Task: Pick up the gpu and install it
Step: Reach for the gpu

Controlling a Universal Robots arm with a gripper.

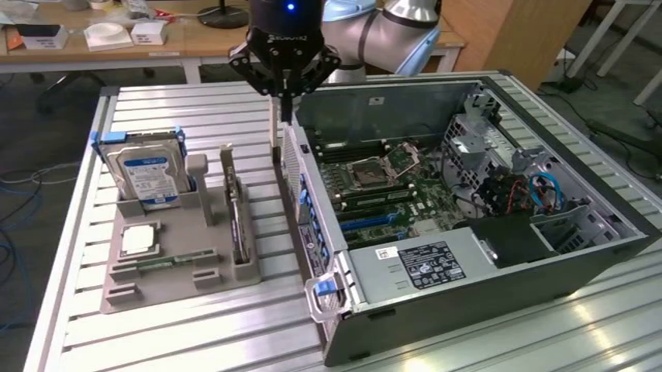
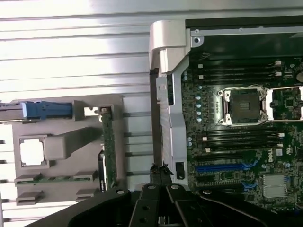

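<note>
The gpu, a thin dark card with a pale bracket at its far end, stands on edge in a slot of the grey tray. In the wrist view the gpu shows edge-on as a narrow green strip in the tray. My gripper hangs high above the gap between the tray and the open computer case. Its fingers are shut with nothing between them. In the wrist view the gripper is over the case's rear edge, apart from the gpu.
The case lies on its side, its motherboard showing a blue slot. A thin pale strip stands upright under the fingers at the case's far rear corner. The tray also holds a hard drive, a processor and a memory stick.
</note>
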